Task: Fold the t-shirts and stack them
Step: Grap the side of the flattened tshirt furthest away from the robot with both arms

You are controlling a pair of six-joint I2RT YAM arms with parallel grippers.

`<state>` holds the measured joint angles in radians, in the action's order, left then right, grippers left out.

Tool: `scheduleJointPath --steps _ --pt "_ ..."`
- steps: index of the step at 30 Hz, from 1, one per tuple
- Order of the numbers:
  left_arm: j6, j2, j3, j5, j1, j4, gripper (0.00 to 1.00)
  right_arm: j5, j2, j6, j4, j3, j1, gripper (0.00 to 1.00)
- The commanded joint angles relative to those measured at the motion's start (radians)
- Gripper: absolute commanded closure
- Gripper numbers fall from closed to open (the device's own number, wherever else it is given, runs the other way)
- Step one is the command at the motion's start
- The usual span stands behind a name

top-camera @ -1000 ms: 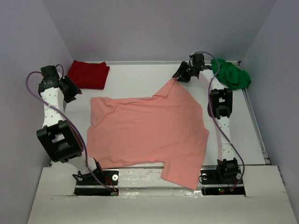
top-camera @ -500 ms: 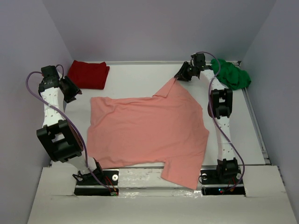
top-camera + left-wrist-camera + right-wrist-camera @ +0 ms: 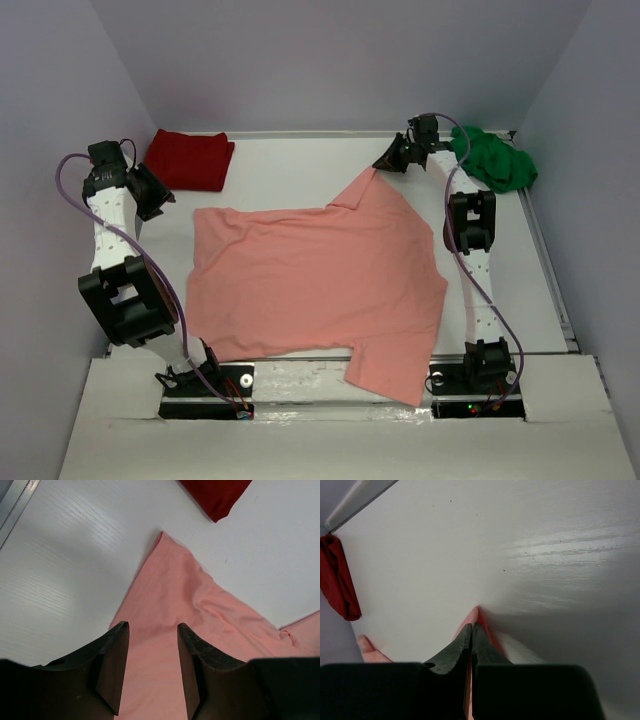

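Fingertips of my right gripper [image 3: 471, 629] are pressed together, and between them I pinch the pointed tip of one sleeve of the salmon-pink t-shirt [image 3: 320, 280]. A small wedge of that cloth pokes out just past the tips, lying on the white table [image 3: 290, 165]. From this pinch the shirt spreads back toward my bases, flat and open across the middle of the table. Its opposite sleeve reaches over the near edge beside my right arm's base. Just beside the right gripper, on its outer side, the bright green t-shirt [image 3: 495, 160] lies crumpled in the far corner.

My left gripper [image 3: 152, 630] is spread, nothing between its fingers. It hangs over the left corner of the same salmon-pink shirt, with the cloth showing in the gap between the tips. I cannot tell whether the tips touch the fabric. Beyond this gripper, apart from the pink cloth, the dark red t-shirt [image 3: 190, 160] lies folded in the far left corner.
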<state>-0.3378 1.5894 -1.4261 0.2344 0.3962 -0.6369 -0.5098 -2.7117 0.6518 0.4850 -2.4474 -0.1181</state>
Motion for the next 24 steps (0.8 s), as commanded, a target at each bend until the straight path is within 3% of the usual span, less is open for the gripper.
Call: scheduleJointPath --steps 1,11,24 --pt "0.019 0.003 0.006 0.0 0.012 -0.001 0.47 -0.016 -0.003 0.015 -0.049 -0.03 -0.003 1.0" --pt "0.029 0.063 0.052 0.014 0.015 0.04 0.47 -0.004 0.088 0.008 -0.049 0.019 -0.003 1.0" --pt "0.011 0.222 0.161 0.269 0.038 0.281 0.45 -0.026 0.139 -0.021 -0.049 0.071 -0.003 1.0"
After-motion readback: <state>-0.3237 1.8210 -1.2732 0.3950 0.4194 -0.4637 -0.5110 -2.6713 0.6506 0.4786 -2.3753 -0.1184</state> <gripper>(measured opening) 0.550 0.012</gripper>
